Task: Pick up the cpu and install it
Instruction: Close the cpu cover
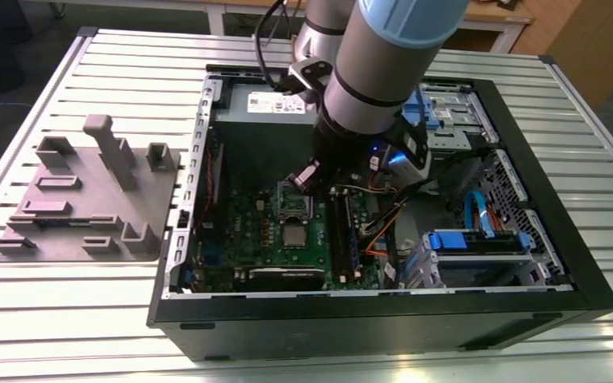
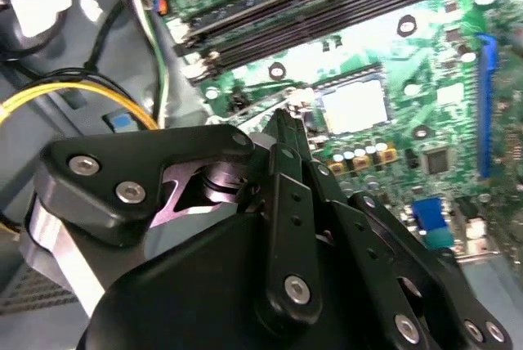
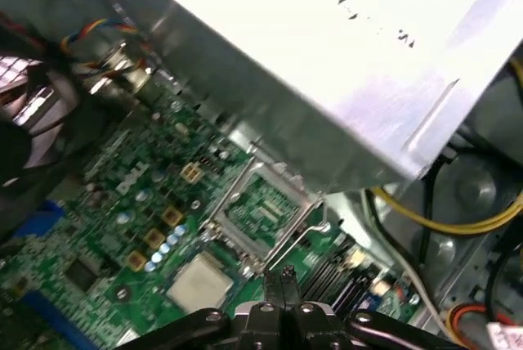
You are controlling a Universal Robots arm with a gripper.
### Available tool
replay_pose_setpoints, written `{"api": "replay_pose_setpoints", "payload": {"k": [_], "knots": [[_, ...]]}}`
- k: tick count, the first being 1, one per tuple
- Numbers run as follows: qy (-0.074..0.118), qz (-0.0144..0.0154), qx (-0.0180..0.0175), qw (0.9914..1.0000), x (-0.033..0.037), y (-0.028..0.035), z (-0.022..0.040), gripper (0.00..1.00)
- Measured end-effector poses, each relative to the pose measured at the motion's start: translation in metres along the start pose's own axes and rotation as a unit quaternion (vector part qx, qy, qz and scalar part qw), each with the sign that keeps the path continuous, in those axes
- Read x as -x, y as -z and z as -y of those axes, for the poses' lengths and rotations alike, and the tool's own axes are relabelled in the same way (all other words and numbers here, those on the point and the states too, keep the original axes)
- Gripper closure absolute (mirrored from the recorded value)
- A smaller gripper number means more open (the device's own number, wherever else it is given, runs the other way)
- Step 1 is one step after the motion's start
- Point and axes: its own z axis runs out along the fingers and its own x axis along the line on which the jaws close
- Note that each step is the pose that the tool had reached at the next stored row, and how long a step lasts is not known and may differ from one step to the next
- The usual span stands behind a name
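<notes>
While the pincer (image 3: 282, 280) hangs with fingers together, holding nothing, over the motherboard (image 1: 274, 239) | cpu (image 3: 199, 280) lies lower centre, beside the open socket frame (image 3: 261, 215) | risk: fingertips strike socket pins.

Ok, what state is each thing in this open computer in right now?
cpu: lying flat on the motherboard, not gripped.
socket frame: swung open, standing up beside the cpu.
computer case: on its side, side panel off.
tool: shut, holding nothing, above the motherboard.
</notes>
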Motion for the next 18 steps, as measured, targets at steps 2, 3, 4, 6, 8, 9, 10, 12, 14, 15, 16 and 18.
{"api": "replay_pose_setpoints", "payload": {"k": [2, 3, 4, 6, 8, 9, 10, 12, 14, 15, 16, 18], "knots": [[0.000, 0.0000, 0.0000, 1.00000, 0.0038, -0.0014, -0.0015, 0.89], [0.002, -0.0001, 0.0001, 1.00000, 0.0046, -0.0021, -0.0013, 0.89], [0.008, -0.0012, 0.0000, 0.99996, 0.0046, -0.0026, -0.0012, 0.89], [0.026, -0.0041, -0.0005, 0.99965, 0.0047, -0.0037, -0.0009, 0.89], [0.044, -0.0067, -0.0007, 0.99903, 0.0047, -0.0047, -0.0008, 0.89], [0.049, -0.0064, 0.0007, 0.99878, 0.0048, -0.0048, -0.0006, 0.89], [0.052, -0.0014, 0.0069, 0.99864, 0.0054, -0.0049, -0.0002, 0.89], [0.054, 0.0103, 0.0205, 0.99829, 0.0075, -0.0047, 0.0014, 0.89], [0.056, 0.0211, 0.0332, 0.99766, 0.0090, -0.0047, 0.0026, 0.89], [0.057, 0.0232, 0.0360, 0.99744, 0.0091, -0.0053, 0.0028, 0.89], [0.061, 0.0233, 0.0368, 0.99720, 0.0092, -0.0067, 0.0029, 0.89], [0.071, 0.0212, 0.0367, 0.99654, 0.0092, -0.0096, 0.0034, 0.89]]}}
